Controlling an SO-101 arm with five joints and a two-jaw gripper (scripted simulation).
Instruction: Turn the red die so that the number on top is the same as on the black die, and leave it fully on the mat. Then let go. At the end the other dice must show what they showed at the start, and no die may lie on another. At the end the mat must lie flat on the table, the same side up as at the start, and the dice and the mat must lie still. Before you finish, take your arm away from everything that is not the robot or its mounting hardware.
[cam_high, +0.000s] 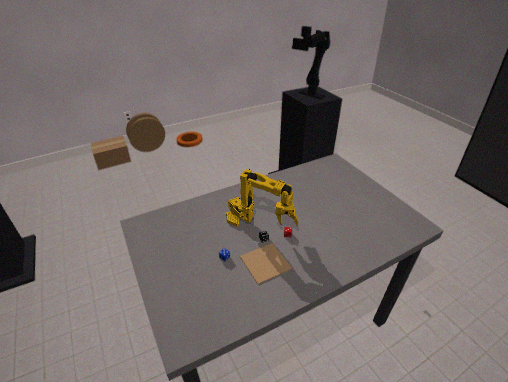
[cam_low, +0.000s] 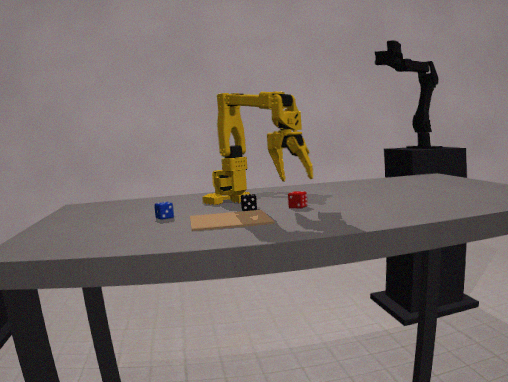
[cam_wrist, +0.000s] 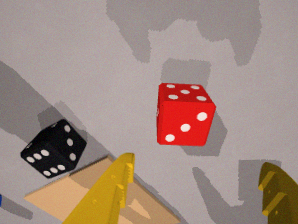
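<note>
The tan mat (cam_low: 231, 220) lies flat near the front of the grey counter (cam_low: 400, 210). Left of the mat sits the blue die (cam_low: 164, 210); just behind the mat's far edge sits the black die (cam_low: 248, 202). The red die (cam_low: 297, 199) rests on the bare counter, right of the black die and off the mat. Only the wrist view shows its faces clearly: three white pips on one side, five on the top face. The yellow claw (cam_low: 296, 175) hangs above the red die, partly spread, grasping nothing.
</note>
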